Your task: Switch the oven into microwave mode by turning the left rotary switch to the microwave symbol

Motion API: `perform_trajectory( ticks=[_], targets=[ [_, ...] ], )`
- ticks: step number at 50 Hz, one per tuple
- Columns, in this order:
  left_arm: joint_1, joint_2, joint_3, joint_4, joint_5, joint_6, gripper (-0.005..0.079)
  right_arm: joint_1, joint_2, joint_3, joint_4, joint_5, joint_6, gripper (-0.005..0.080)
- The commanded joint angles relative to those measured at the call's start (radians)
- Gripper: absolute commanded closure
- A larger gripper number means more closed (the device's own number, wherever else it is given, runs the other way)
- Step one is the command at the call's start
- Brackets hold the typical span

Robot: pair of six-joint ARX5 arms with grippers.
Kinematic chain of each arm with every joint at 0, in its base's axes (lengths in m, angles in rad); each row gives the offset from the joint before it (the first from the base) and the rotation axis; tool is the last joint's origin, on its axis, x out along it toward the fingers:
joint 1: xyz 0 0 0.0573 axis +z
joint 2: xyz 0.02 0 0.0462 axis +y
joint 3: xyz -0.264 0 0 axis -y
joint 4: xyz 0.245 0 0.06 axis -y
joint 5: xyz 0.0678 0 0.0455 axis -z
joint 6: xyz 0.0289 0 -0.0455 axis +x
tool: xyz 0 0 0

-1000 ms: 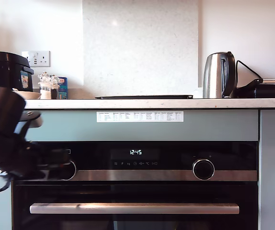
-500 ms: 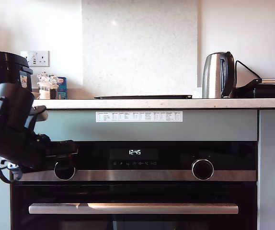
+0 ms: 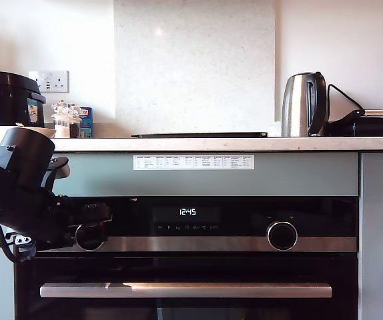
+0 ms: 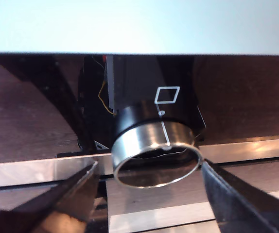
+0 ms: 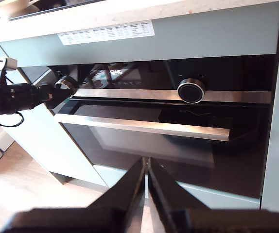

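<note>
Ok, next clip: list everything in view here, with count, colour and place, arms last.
oven: one, black glass with steel strip, under the worktop
left rotary switch: one, black, silver rim, between my first gripper's open jaws, not clamped
other knob: one, black, exterior view's right
bar handle: one, steel, across the oven door
display: one, reads 12:45
kettle: one, steel, on the worktop
black pot: one, exterior view's left
wall socket: one, white
my first gripper: open at the switch
my second gripper: shut, away from the oven

Left rotary switch point(image 3: 89, 237) at the oven's point(image 3: 191, 267) exterior-view left, between my first gripper's point(image 4: 149, 182) jaws.
</note>
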Motion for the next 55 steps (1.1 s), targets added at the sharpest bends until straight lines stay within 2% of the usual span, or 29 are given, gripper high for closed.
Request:
perform_trajectory(
  ticks=[1, 15, 29, 43, 55],
  targets=[
    [0.002, 0.034, 0.038, 0.014, 0.007, -0.01, 0.0133, 0.003, 0.006, -0.01, 0.007, 0.004, 0.001, 0.0764],
    [0.003, 0.035, 0.074, 0.015, 0.029, -0.016, 0.0133, 0.003, 0.006, -0.01, 0.006, 0.022, 0.001, 0.0764],
    [0.011, 0.035, 0.075, 0.016, 0.113, -0.085, 0.0133, 0.003, 0.006, -0.01, 0.006, 0.022, 0.001, 0.0764],
    [0.024, 0.032, 0.075, 0.003, 0.111, -0.141, 0.0132, 0.003, 0.006, -0.01, 0.005, 0.023, 0.001, 0.0764],
    [0.039, 0.027, 0.075, -0.052, 0.08, -0.102, 0.0133, 0.003, 0.006, -0.01, 0.001, 0.024, 0.001, 0.0764]
  ],
)
